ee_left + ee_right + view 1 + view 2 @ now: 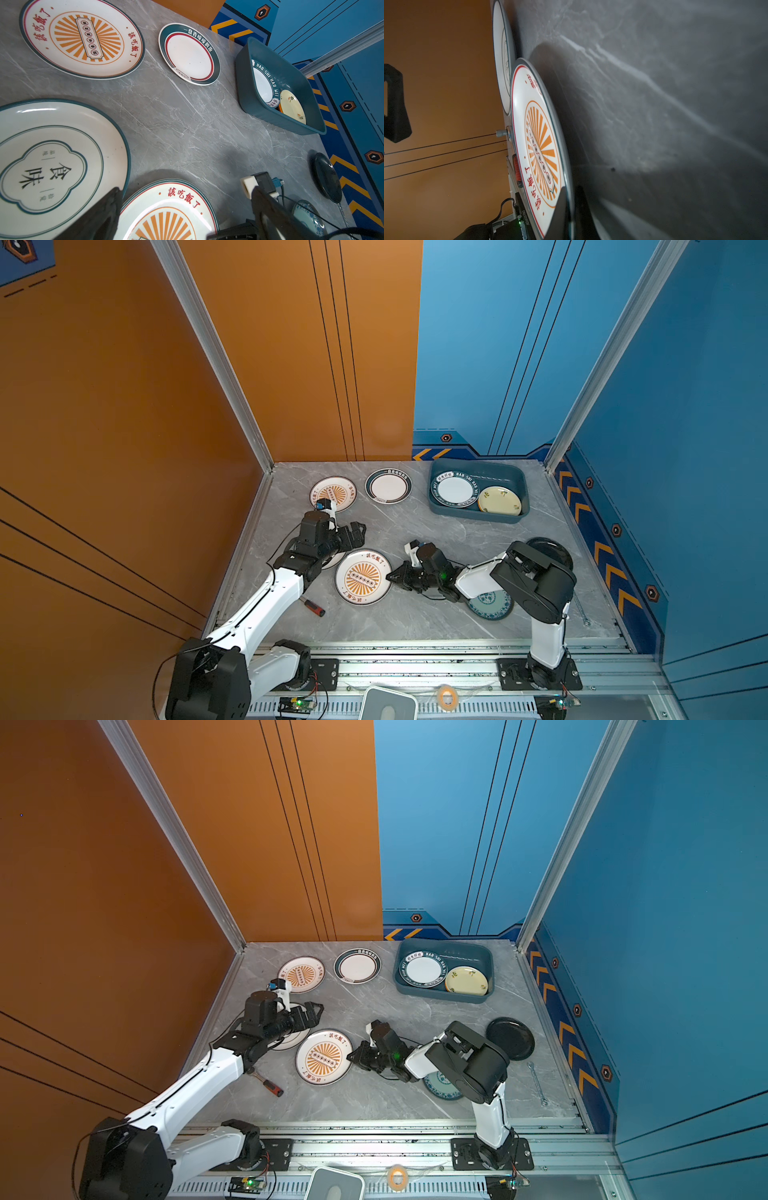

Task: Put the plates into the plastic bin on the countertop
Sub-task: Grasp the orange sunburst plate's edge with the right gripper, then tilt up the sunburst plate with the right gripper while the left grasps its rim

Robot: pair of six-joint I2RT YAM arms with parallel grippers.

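Clamping my right gripper [390, 576] on the rim of the near sunburst plate [363, 577] — jaws are pinching tight, plate is lying toward the countertop's [415, 531] front edge, mid-width. My left gripper [360, 533] is hanging spread wide, holding nothing, just behind that plate. Plastic bin [473, 515] is sitting at the back right corner — green-lettered plate [454, 489] and cream plate [500, 501] are lying inside.

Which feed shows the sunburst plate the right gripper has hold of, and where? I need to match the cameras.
Both top views: the near sunburst plate lies centre-front on the countertop, with the right gripper shut on its rim.
Left wrist: only part shows, cut off by the picture's edge.
Right wrist: seen nearly edge-on, close to the camera.
Shared landmark: the ringed white plate right beside it.
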